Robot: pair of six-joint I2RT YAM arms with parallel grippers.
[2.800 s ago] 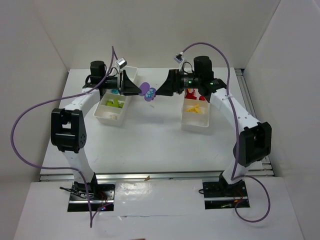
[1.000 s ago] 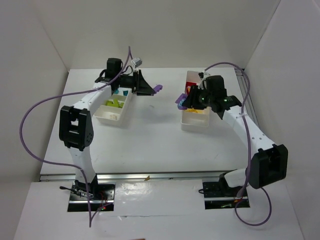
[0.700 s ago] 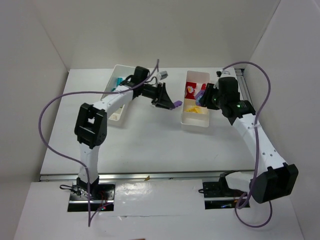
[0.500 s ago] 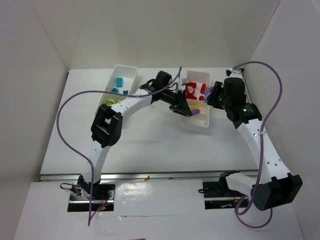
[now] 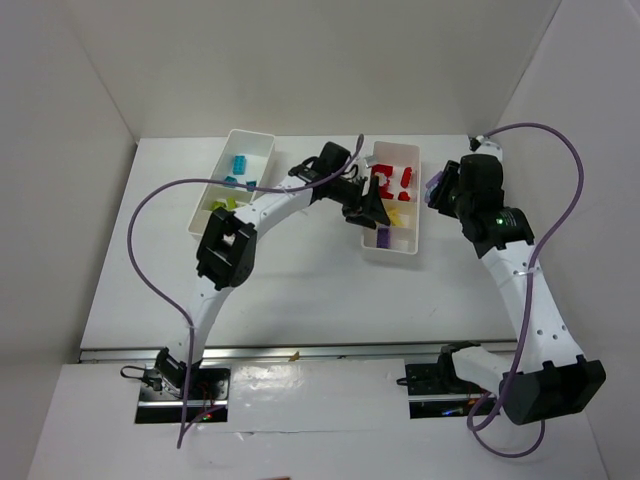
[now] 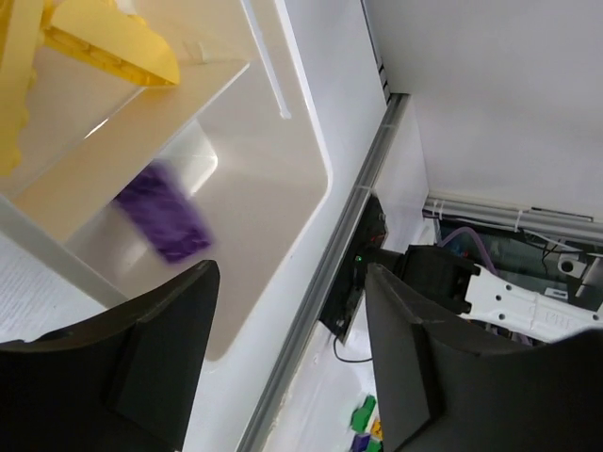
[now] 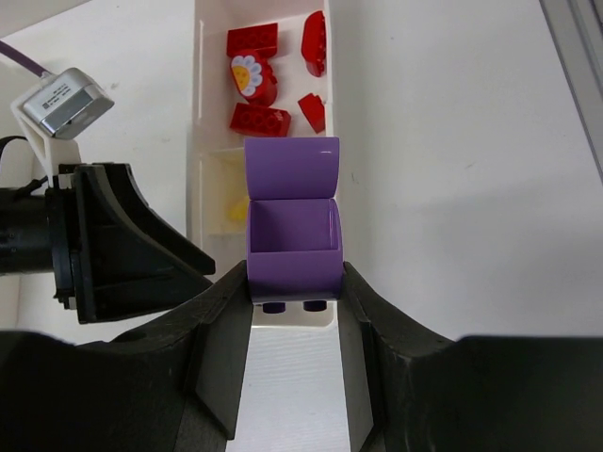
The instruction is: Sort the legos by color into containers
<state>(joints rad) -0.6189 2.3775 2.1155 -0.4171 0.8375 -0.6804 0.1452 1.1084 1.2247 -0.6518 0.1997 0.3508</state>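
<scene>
My left gripper point(image 5: 374, 212) hangs open over the right container point(image 5: 391, 254), nothing between its fingers. Below it a small purple lego point(image 6: 162, 213), blurred, lies in that container's near compartment point(image 6: 283, 188), seen from above as a purple lego point(image 5: 384, 238). Yellow legos point(image 6: 105, 42) fill the middle compartment and red legos point(image 7: 252, 40) the far one. My right gripper point(image 7: 294, 282) is shut on the larger rounded purple lego point(image 7: 292, 221), held in the air just right of this container point(image 7: 197, 94). From above that gripper point(image 5: 438, 192) sits beside the tray's right wall.
The left container point(image 5: 262, 150) holds teal legos point(image 5: 240, 163) and lime green legos point(image 5: 222, 203). The left arm point(image 5: 280, 200) stretches across the table's middle between the two trays. A metal rail point(image 5: 486, 160) runs along the table's right edge.
The left arm swung from the left container over to the right one, opened, and the small purple lego dropped into the near compartment. The right arm drew back to the right, keeping its purple piece.
</scene>
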